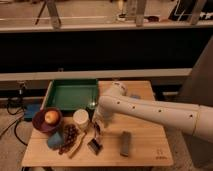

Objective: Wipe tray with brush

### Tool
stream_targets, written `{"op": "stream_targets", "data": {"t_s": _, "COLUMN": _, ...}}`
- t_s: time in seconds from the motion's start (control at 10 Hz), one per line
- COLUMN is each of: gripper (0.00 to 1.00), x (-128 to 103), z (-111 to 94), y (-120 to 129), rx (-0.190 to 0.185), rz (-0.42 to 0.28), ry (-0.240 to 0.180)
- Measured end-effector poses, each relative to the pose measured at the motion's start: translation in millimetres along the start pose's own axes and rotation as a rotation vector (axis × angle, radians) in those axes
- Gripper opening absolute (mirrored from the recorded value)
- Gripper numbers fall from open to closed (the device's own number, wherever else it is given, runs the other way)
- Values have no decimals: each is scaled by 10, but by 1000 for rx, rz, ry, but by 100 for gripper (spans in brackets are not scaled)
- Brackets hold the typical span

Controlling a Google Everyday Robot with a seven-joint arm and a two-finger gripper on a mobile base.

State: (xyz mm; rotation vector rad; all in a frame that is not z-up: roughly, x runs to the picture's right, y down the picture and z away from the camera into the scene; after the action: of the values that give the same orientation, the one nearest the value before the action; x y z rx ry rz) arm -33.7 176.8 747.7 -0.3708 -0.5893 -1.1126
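Note:
The green tray (70, 96) lies at the back left of the wooden table, with nothing in it. The brush (93, 145) lies on the table in front of the tray, its blocky black head to the front and its thin dark handle pointing toward the tray. My gripper (98, 126) hangs from the white arm just right of the white cup, right above the brush handle and in front of the tray's near right corner. I cannot tell whether it touches the handle.
A purple bowl (44, 122) with an apple sits front left of the tray. A white cup (81, 119), dark grapes (70, 134), a blue item (55, 141) and a tan wooden-handled utensil (78, 146) crowd the front left. A grey block (125, 143) lies right of the brush.

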Motion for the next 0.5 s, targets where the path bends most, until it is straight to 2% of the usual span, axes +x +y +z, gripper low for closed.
{"op": "stream_targets", "data": {"t_s": 0.5, "gripper": 80, "x": 75, "z": 173, "y": -96, "rx": -17, "rz": -58, "ry": 46}}
